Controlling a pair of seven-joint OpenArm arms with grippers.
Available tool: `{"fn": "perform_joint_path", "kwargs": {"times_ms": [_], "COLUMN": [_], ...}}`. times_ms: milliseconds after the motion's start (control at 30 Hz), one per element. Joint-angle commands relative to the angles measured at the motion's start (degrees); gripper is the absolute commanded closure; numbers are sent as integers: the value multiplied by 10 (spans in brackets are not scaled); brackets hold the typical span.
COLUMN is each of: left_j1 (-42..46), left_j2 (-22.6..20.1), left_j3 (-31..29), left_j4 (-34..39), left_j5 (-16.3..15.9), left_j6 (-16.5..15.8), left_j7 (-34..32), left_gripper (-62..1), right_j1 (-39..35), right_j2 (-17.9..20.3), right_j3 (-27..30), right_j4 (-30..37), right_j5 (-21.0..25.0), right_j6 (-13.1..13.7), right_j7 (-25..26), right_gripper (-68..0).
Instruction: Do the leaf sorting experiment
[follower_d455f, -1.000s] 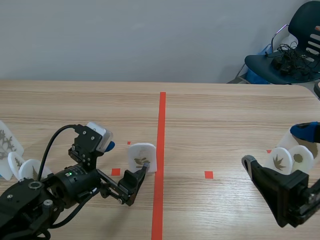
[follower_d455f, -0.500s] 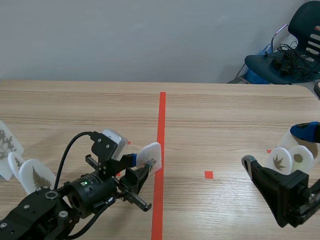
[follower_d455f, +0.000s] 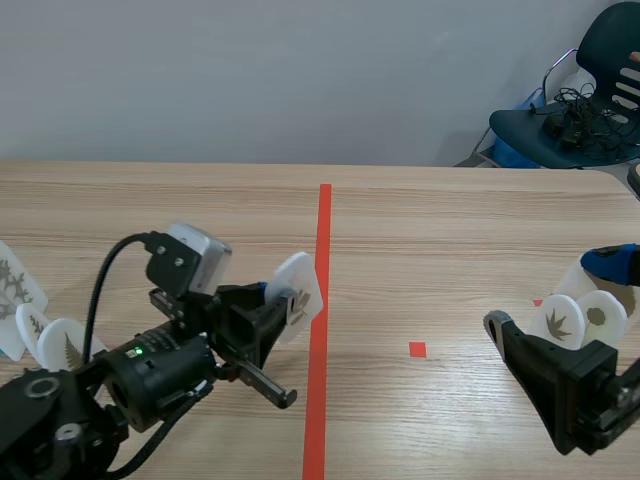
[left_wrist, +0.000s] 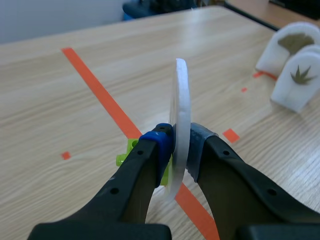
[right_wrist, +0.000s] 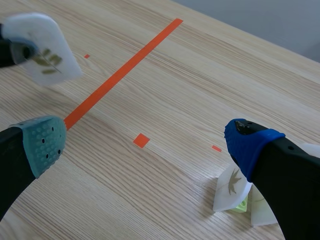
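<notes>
Just left of the desk's (follower_d455f: 450, 230) orange-red centre line, clear of the pale wood grain, a thin white leaf card (left_wrist: 180, 120) — flat, round-topped, printed with a brown leaf — is pinched edge-on between the left gripper's (left_wrist: 181, 150) dotted pads. The right gripper (right_wrist: 147, 142) hangs spread wide near the right edge, beside three similar cards (follower_d455f: 558, 322). Further cards (follower_d455f: 62, 343) stand at the left edge.

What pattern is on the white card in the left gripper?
A small olive-brown leaf on the white card; the right wrist view shows it best.
</notes>
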Motion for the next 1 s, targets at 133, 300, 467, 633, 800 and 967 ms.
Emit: {"fn": "perform_joint_path", "kwargs": {"times_ms": [133, 300, 467, 633, 800, 967], "left_j1": [88, 144, 153, 134, 123, 120], "left_j2": [-1, 14, 24, 17, -9, -27], "left_j3": [-67, -121, -175, -206, -228, -239], "left_j4": [28, 28, 26, -2, -51, -55], "left_j5": [-63, -63, -63, -64, -73, -72], "left_j6": [1, 28, 45, 112, 121, 118], "left_j7": [-2, -27, -35, -38, -58, -71], "left_gripper": [-40, -41, -41, -41, -41, -85], "right_j1": [6, 6, 7, 7, 7, 7], "right_j2": [6, 6, 6, 6, 6, 6], "right_j3": [4, 4, 4, 4, 4, 4], "right_j4": [8, 8, 8, 8, 8, 8], "right_j5": [4, 4, 4, 5, 5, 5], "right_j6": [-2, -2, -2, -2, -2, -2], "right_j7": [8, 7, 7, 7, 7, 7], "right_gripper": [-679, -679, -679, -679, -679, -679]}}
